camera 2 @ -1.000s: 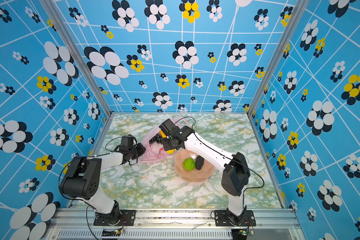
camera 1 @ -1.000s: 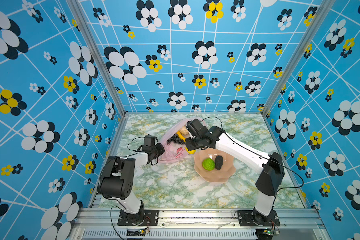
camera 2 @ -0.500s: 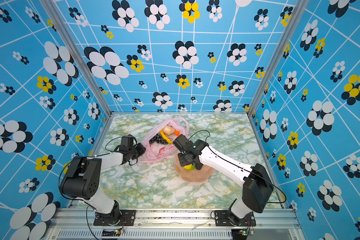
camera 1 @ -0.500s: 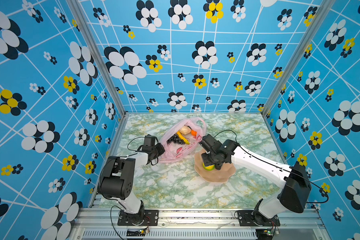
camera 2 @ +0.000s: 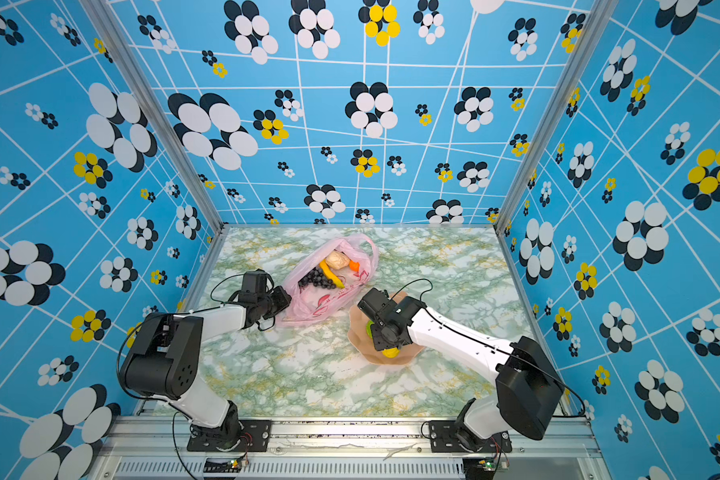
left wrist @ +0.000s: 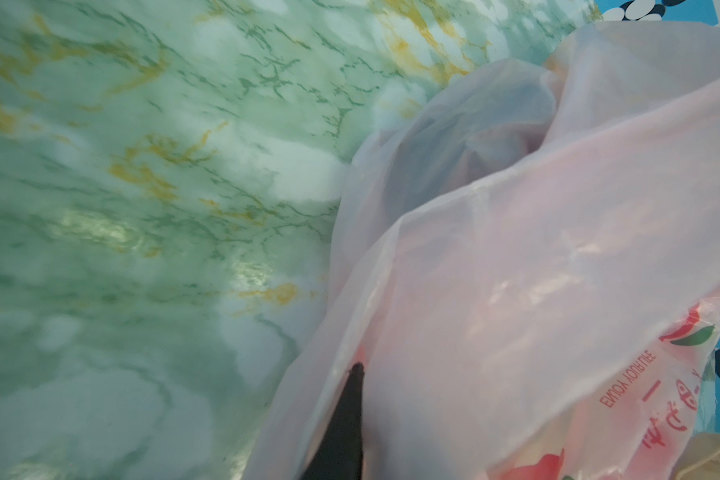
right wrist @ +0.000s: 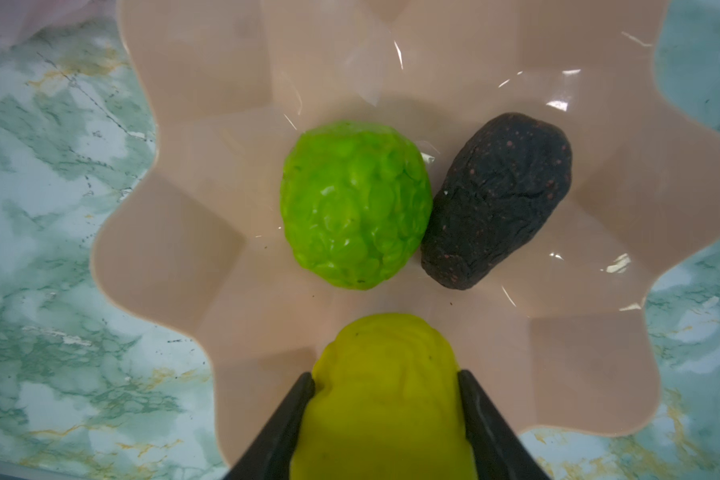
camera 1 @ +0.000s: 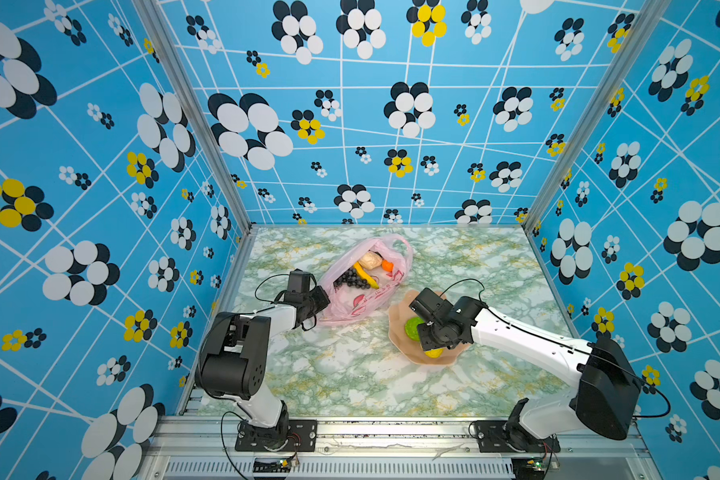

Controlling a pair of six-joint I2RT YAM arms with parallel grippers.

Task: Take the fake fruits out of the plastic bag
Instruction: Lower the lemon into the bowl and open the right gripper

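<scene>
Spotter: Right gripper has swung from the plastic bag to above the dish. Jaws half spread, clamped on the yellow fruit. Left gripper unmoved.

Scribe: Its grip?

Spotter: Pinched on the bag's edge. One finger shows, its mate behind pink film.

Scribe: Ground?

Spotter: Green-gold marbled table, blue flowered walls on three sides. Bag lies open, just beside the dish. Banana, grape bunch, beige fruit and orange fruit inside. Green fruit touches dark fruit in the dish.

Scribe: Obscured?

Spotter: Right wrist hides the dark fruit in both top views.
</scene>
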